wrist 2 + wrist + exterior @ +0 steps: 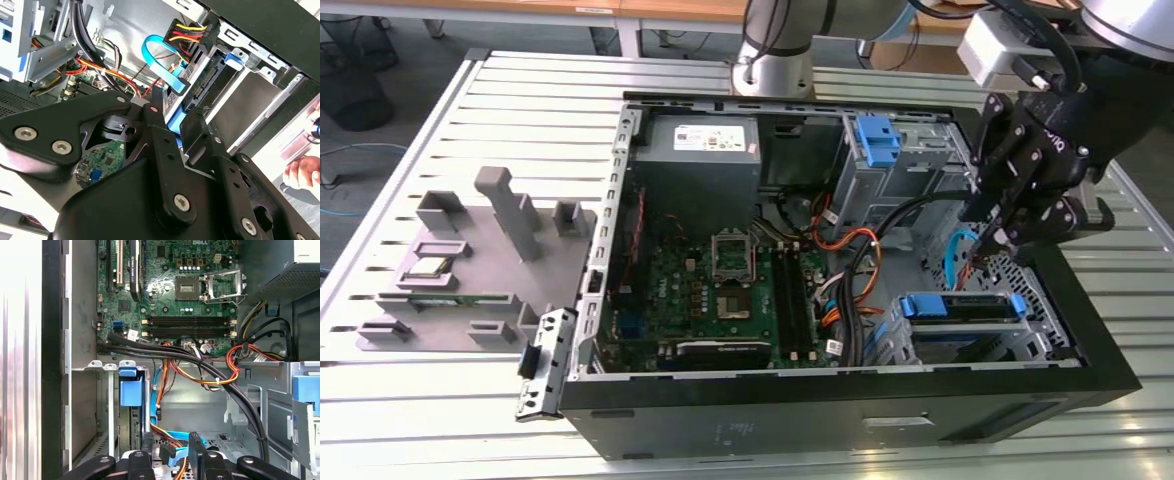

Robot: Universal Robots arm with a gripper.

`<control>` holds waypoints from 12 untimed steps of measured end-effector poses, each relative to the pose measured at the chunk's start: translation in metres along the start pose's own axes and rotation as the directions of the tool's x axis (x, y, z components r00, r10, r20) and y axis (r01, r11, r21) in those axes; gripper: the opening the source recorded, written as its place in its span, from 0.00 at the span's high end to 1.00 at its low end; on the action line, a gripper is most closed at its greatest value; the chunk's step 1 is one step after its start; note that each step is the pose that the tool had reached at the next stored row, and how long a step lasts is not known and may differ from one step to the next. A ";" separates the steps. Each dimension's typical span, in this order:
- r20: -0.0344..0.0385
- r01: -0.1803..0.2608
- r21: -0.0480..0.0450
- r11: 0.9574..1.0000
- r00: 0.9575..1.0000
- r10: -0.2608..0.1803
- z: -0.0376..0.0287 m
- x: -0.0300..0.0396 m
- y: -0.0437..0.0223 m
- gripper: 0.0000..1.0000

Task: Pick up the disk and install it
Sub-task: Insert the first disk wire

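So the disk is sitting in the drive bay in the corner of the open computer case, on the exterior view's right, next to the case's dark side wall. From that angle you mostly see its blue plastic carrier as a bright band with darker strips across it, and a dark slab just under it. In the first wrist view the carrier's end shows as a chunky blue tab tucked between the thin metal walls of the bay.

The end effector hangs over that same corner, near the disk but not touching it. In both wrist views its black fingers stand apart with nothing clamped between them, so it's open and empty-handed. A light blue data cable loops down right by the fingers, and there's a bundle of orange, red and yellow wires running across in front of the motherboard.

Other stuff:
- a grey power supply at the far end of the case
- a second blue bracket in the upper bay
- a grey parts fixture on the slatted metal surface, on the exterior view's left
- a person's hand just outside the case in the second wrist view
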State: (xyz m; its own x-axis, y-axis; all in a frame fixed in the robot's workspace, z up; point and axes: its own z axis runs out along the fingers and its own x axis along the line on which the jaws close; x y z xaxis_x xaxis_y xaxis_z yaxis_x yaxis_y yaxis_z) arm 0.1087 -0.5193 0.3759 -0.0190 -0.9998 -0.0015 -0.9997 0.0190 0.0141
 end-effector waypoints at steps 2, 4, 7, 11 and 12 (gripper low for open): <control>0.000 0.000 0.000 1.000 1.000 0.000 0.0001 -0.0016 0.0000 0.59; 0.000 0.000 0.000 1.000 1.000 0.000 0.0001 -0.0022 0.0001 0.59; 0.000 0.000 0.000 1.000 1.000 0.000 0.0001 -0.0023 -0.0011 0.59; 0.000 0.000 0.000 1.000 1.000 0.000 0.0003 -0.0023 -0.0034 0.59; 0.000 0.000 0.000 1.000 1.000 0.000 0.0005 -0.0024 -0.0041 0.59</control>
State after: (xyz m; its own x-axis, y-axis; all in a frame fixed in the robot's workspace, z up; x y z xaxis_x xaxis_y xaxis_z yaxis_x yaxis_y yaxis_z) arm 0.1129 -0.5170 0.3754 -0.0191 -0.9998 -0.0017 -0.9997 0.0191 0.0141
